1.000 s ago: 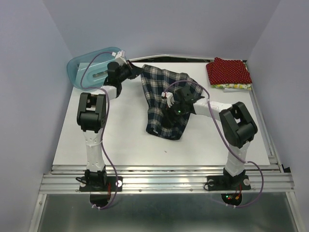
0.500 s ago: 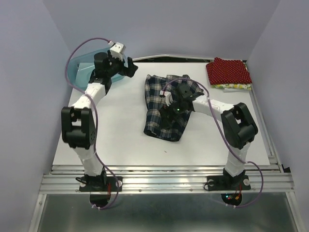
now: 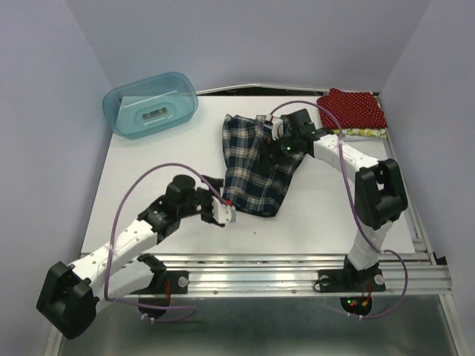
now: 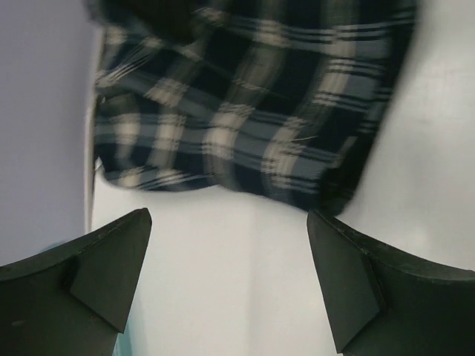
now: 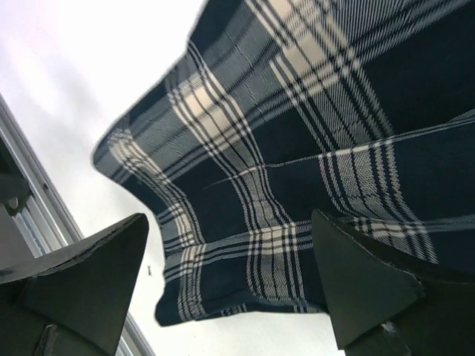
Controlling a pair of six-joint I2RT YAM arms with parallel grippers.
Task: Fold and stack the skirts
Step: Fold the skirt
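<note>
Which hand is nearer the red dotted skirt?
Right. The right hand is over the far end of the plaid skirt, toward the red dotted skirt; the left hand is at its near hem.

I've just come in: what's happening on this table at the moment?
The robot is working on a plaid skirt lying mid-table. The right gripper hovers open over it, and the left gripper is open at its near edge; neither holds cloth. A red dotted skirt lies on a yellowish skirt in the far right corner.

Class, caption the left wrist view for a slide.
Open jaws face the plaid skirt lying on the white table.
</note>
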